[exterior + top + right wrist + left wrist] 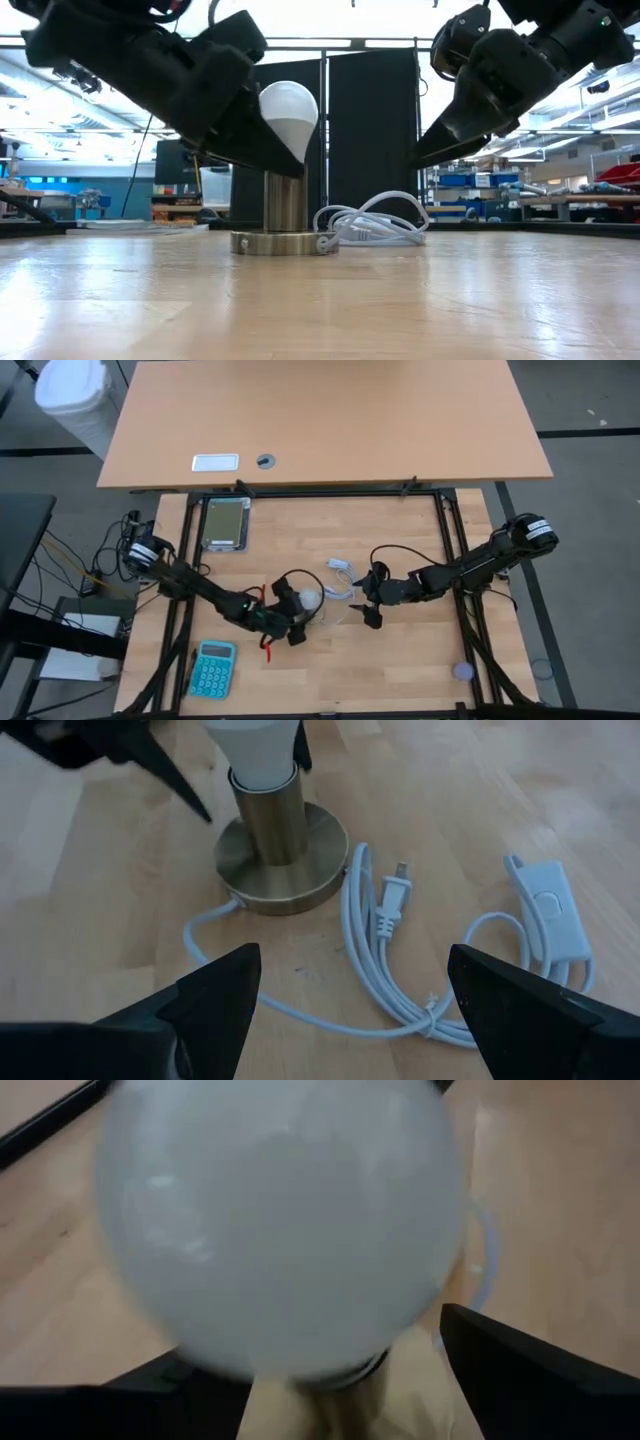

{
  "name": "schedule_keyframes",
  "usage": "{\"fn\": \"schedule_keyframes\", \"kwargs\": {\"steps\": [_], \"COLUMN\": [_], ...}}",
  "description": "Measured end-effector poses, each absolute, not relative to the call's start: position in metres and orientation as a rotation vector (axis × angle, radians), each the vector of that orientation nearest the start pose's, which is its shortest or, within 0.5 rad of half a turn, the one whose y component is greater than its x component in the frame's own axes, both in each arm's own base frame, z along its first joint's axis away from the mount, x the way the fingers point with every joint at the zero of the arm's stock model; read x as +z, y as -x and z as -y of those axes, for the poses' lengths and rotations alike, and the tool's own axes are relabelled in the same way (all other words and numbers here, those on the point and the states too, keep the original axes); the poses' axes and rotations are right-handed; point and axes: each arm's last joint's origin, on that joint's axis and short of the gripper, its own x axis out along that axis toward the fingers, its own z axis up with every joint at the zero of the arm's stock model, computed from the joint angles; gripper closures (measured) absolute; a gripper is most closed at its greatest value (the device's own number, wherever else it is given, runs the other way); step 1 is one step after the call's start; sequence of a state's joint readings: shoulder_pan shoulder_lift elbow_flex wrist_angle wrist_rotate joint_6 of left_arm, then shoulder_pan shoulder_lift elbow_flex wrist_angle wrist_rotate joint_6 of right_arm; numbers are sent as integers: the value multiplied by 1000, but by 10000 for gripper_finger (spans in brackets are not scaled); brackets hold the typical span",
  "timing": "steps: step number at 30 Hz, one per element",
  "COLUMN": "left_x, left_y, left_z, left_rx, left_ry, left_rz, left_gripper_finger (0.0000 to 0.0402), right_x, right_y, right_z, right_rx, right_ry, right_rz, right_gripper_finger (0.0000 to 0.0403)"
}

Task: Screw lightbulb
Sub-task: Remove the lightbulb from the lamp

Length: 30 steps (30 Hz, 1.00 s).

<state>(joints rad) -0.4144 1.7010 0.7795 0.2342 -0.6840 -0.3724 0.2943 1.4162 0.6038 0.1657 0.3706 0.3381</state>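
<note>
High view: the left gripper [290, 622] sits at the lightbulb [310, 599], mid-table; the right gripper [368, 603] hovers just beside it.

Low view: the lightbulb [289, 117] stands upright in the brass socket base [284, 232], a white cord [372, 226] coiled beside it.

Left wrist view: 2 fingers [520, 1355] spread, flanking the lightbulb [280, 1230].

Right wrist view: fingers [215, 990] spread wide, holding nothing, facing the base [285, 855].

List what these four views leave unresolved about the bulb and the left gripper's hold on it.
- Lightbulb base threads: hidden inside the brass socket in every view.
- Left gripper contact: low view blocked by the arm; left wrist view filled by the globe.
- Right gripper waits open, nearby.
</note>
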Motion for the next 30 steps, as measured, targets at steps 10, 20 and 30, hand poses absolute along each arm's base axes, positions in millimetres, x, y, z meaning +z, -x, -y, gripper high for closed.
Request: {"fn": "schedule_keyframes", "kwargs": {"steps": [10, 20, 30], "left_x": [149, 130, 119], "left_y": [-284, -267, -260], "left_z": [112, 106, 99], "left_rx": [409, 367, 306], "left_ry": [-17, 19, 2], "left_rz": [-591, -462, -400], "left_gripper_finger": [125, 149, 149], "right_x": [172, 178, 200], "right_y": [-260, -263, -267], "right_z": [-68, -75, -90], "right_rx": [-173, -178, -138], "right_ry": [-122, -174, -252], "right_rz": [-571, -478, -249], "right_gripper_finger": [79, 79, 79]}}
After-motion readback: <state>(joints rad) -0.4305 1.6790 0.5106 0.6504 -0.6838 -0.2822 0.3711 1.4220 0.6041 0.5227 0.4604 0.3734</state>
